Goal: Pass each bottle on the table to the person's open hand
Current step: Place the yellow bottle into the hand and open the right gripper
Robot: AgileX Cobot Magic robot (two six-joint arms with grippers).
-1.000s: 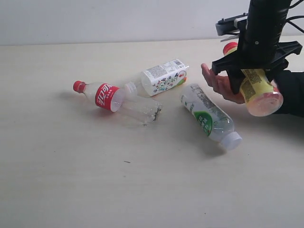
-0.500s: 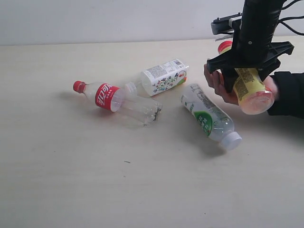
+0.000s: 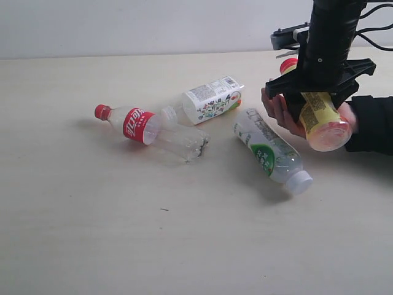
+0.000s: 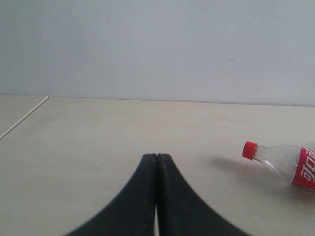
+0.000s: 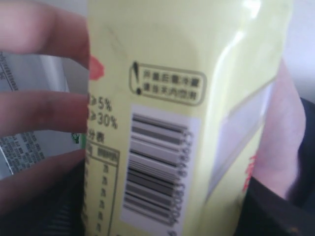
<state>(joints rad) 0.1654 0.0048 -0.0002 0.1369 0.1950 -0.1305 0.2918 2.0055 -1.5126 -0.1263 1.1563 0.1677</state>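
My right gripper (image 3: 318, 104) is shut on the red-capped yellow-labelled bottle (image 3: 320, 117), held tilted in the air at the right. The person's open hand (image 3: 279, 110) with a black sleeve cups that bottle; its fingers (image 5: 39, 113) and palm (image 5: 280, 147) touch both sides of the yellow label (image 5: 162, 123). On the table (image 3: 123, 233) lie the red-capped clear bottle (image 3: 147, 130), the squarish white printed bottle (image 3: 209, 99) and the white-capped green-label bottle (image 3: 271, 152). My left gripper (image 4: 157, 157) is shut and empty, with the red-label bottle (image 4: 283, 162) off to one side.
A pale wall (image 3: 153, 24) rises behind the table's far edge. Black cables (image 3: 377, 24) hang from the right arm. The green-label bottle lies just below the person's hand.
The right gripper has carried the yellow-labelled bottle slightly down and left into the person's hand, whose fingers now close around it. The other bottles have not moved.
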